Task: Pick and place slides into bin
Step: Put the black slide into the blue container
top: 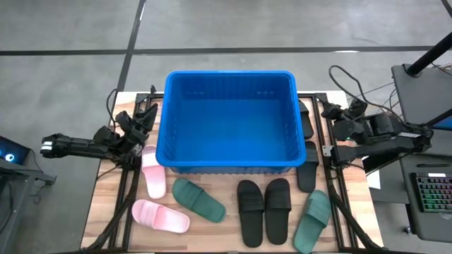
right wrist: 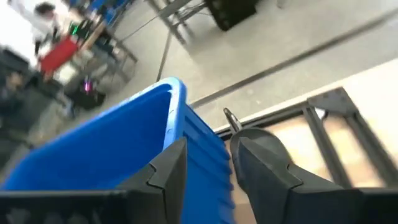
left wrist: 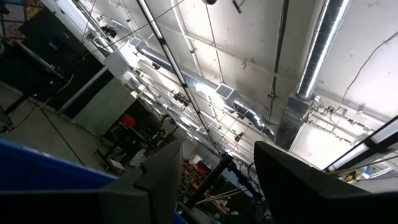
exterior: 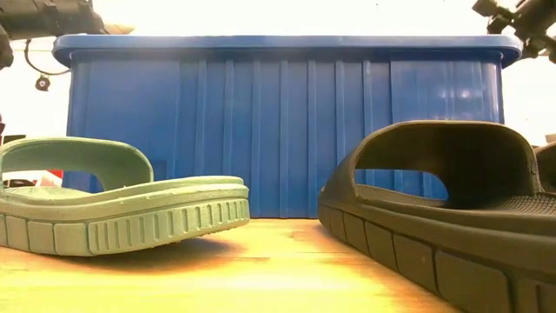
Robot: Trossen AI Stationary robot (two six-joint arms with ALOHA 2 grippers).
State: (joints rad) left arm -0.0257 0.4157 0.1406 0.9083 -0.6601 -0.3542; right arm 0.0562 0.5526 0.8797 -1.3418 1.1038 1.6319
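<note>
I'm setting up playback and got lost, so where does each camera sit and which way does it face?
High: above the table, looking down on the bin, slides, both arms.
Low: at tabletop height, facing the bin wall past a green slide and a black slide.
Left wrist: aimed up at the ceiling past the left hand.
Right wrist: over the right hand, toward the bin corner.
High, low and right wrist views share the bin.

Even, bright light falls on the bench (top: 212,229) from above, leaving only faint shadows. At table height the room behind the bin (exterior: 287,122) is blown out white with backlight. Ceiling lights glare in the left wrist view. The right wrist view is smeared with blur.
</note>
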